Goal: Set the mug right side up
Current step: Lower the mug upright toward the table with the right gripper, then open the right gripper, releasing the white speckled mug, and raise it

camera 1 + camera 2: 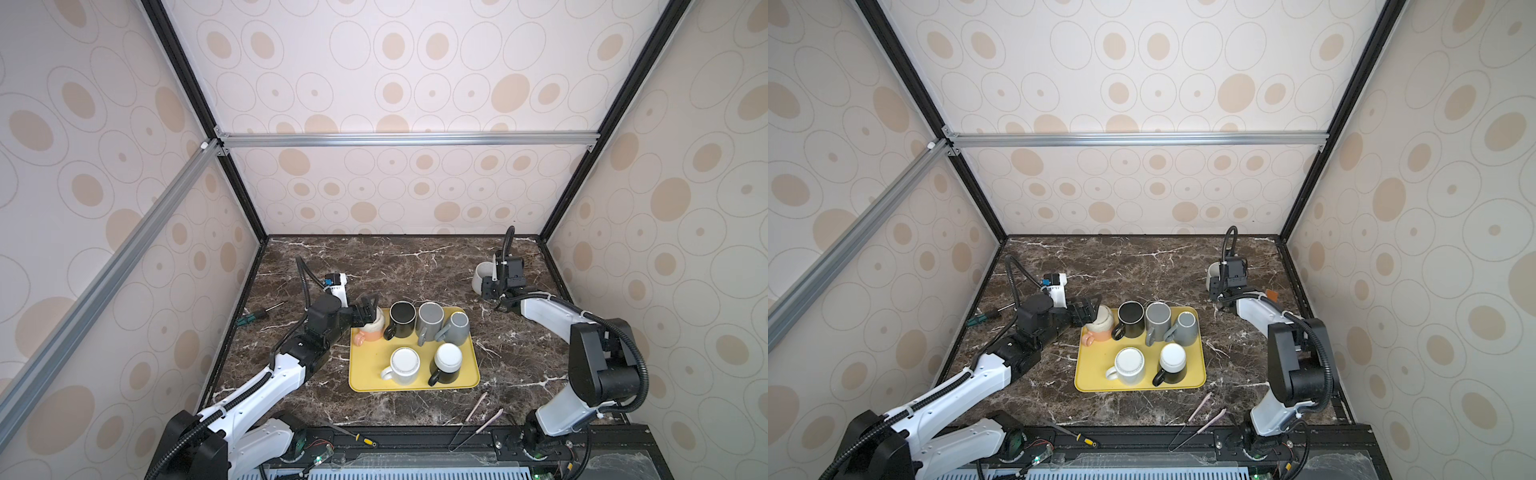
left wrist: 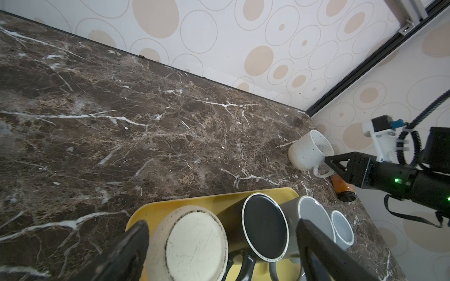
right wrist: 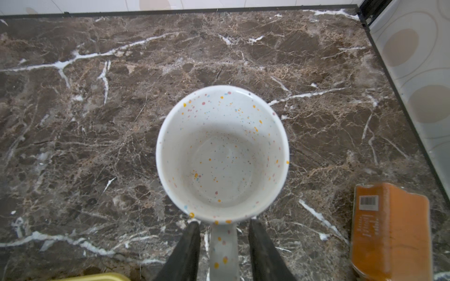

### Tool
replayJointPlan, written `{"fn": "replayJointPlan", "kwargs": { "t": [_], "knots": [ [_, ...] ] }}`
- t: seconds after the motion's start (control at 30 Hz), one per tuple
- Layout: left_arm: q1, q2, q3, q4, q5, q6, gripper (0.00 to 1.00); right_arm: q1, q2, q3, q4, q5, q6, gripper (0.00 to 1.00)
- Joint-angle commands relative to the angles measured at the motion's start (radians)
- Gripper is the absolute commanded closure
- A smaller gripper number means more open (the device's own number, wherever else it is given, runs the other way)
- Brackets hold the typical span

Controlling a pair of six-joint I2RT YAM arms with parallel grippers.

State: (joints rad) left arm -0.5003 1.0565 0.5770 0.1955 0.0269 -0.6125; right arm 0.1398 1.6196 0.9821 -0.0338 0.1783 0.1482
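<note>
**Task mug.** The speckled white mug stands mouth up on the bench. It is at about 2 o'clock from the yellow tray, well apart from it and near the far right corner. Its handle points back toward the right arm's wrist.

**Right gripper**. The fingers are partly spread, one on each side of the handle. The right wrist view shows a sliver of bench between each finger and the handle, so nothing is pinched.

**Orange container**. It lies on the bench near the mug, at roughly the mug's 4 o'clock in a top view.

**Left gripper**. The fingers are spread wide at the tray's 10 o'clock corner. They are above the cream mug, which sits bottom up. They do not touch it.

**Rest of the tray.**
- Far row: the black mug is at 12 o'clock, with the two gray mugs running toward 1 o'clock.
- Near row: the white mug is at 6 o'clock, and the black-and-white mug is just beside it at 5 o'clock.
</note>
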Motion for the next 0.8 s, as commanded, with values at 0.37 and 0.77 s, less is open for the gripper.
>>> {"fn": "replayJointPlan", "kwargs": {
  "t": [0.37, 0.77],
  "knots": [
    [-0.006, -0.099, 0.161, -0.385, -0.131, 0.104, 0.06, 0.077, -0.324, 0.105, -0.340, 0.086, 0.083, 0.51],
    [-0.006, 0.001, 0.464, -0.845, -0.196, 0.318, 0.09, 0.300, -0.410, 0.255, -0.526, -0.154, 0.125, 0.54]
  ]
}}
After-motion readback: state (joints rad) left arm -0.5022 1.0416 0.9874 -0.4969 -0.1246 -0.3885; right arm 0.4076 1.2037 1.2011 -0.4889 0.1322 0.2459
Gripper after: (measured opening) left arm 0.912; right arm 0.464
